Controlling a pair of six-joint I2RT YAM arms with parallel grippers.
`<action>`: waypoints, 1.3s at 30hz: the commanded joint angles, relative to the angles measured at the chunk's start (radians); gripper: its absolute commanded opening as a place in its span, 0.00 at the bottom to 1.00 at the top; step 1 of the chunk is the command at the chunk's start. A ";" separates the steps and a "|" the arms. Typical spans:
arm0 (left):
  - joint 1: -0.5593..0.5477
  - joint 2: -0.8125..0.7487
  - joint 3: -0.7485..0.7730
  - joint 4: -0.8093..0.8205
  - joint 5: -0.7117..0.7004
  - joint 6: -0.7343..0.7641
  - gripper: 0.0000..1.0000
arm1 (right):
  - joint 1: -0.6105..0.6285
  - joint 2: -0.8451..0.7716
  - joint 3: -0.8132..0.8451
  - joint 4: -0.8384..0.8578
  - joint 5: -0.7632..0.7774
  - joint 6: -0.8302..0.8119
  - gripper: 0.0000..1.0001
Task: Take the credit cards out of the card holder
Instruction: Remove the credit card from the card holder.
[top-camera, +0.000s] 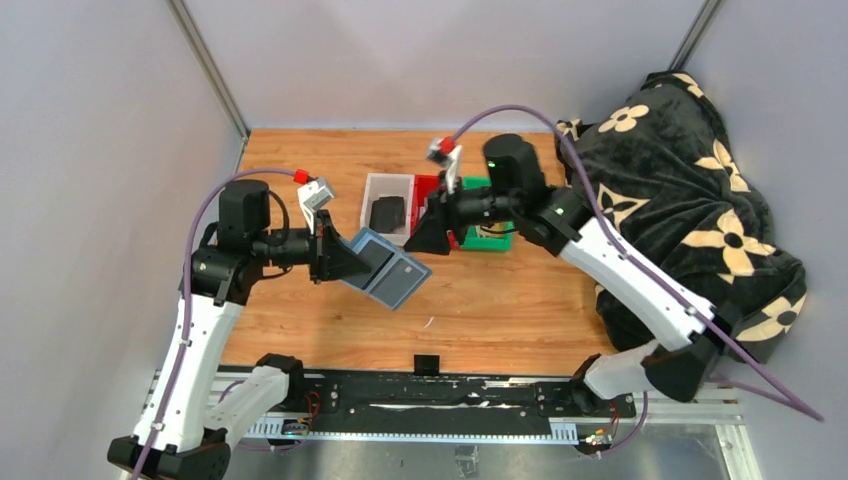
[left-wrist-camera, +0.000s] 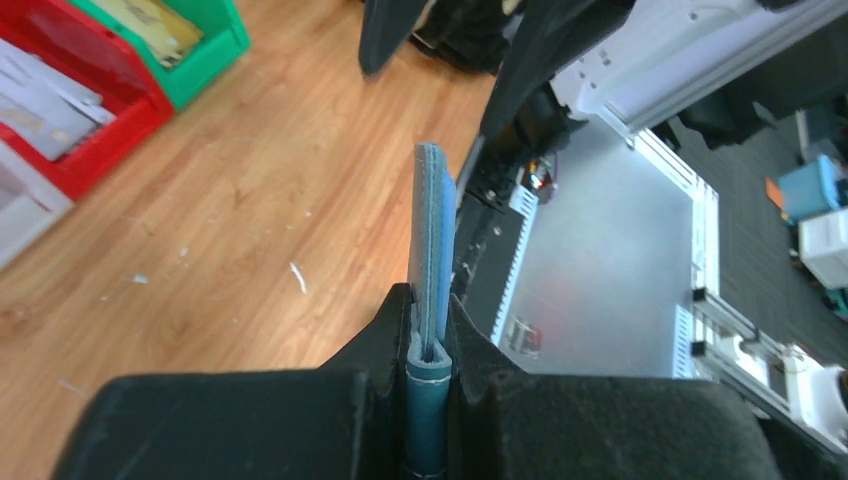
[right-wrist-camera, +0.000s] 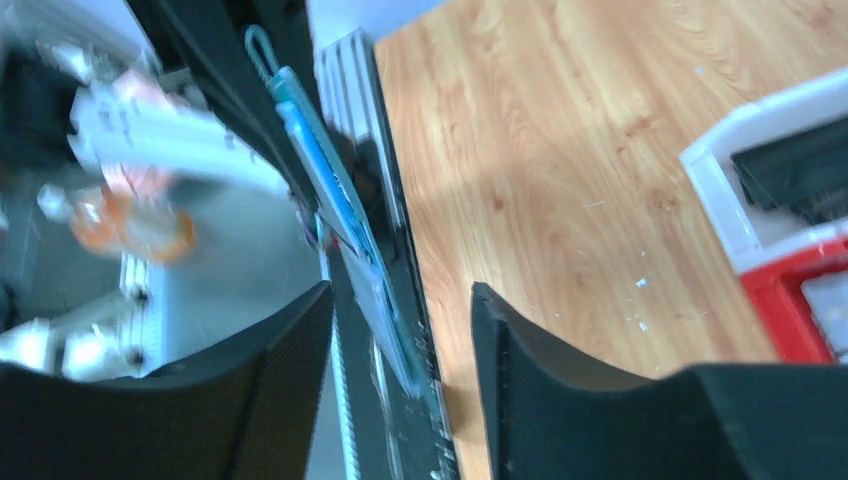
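wood tabletop (top-camera: 500, 300) under raised card holder (top-camera: 388, 268)

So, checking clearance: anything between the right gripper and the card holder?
Nothing; top view shows right gripper's fingers right at the edge of the card holder.

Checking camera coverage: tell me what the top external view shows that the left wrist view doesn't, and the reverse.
Only top external: the card holder spread open with a dark rectangle inside, and the patterned blanket. Only left wrist: the holder edge-on, clamped in the left gripper, and papers in the red bin. Both: the holder, the green bin, the open right gripper.
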 joint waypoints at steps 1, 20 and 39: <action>0.012 -0.092 -0.089 0.337 -0.089 -0.291 0.00 | -0.077 -0.183 -0.194 0.387 0.071 0.320 0.61; 0.014 -0.172 -0.253 0.869 -0.075 -0.785 0.00 | -0.031 -0.145 -0.447 0.867 -0.142 0.672 0.56; 0.014 -0.181 -0.238 0.797 -0.074 -0.721 0.00 | -0.059 -0.306 -0.353 0.602 -0.050 0.506 0.55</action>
